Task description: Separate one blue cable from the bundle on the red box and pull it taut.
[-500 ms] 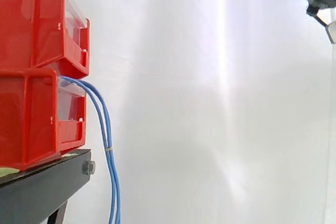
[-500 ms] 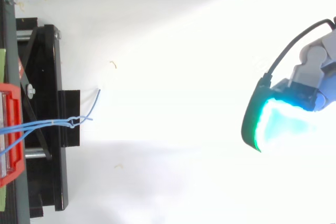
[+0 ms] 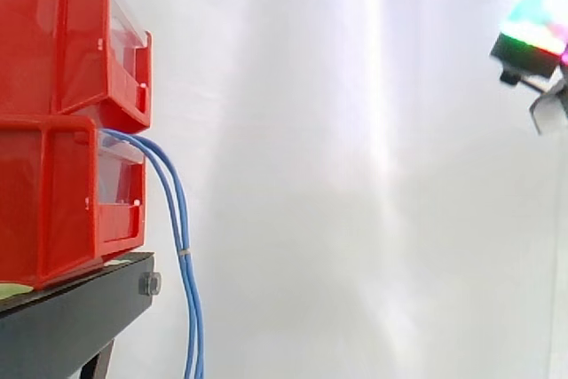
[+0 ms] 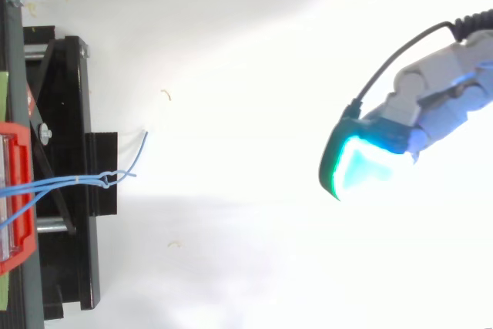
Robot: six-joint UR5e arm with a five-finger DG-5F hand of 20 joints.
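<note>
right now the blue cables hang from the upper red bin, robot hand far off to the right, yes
No: the side view shows the blue cables hanging from the lower red bin, not the upper; the robot hand is far off right.

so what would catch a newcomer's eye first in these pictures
Two stacked red bins at the left of the side view, on a black stand, with blue cables drooping from the lower one past the stand's edge. Then the hand, glowing cyan-green at the right of the top view, well apart from the cables.
</note>
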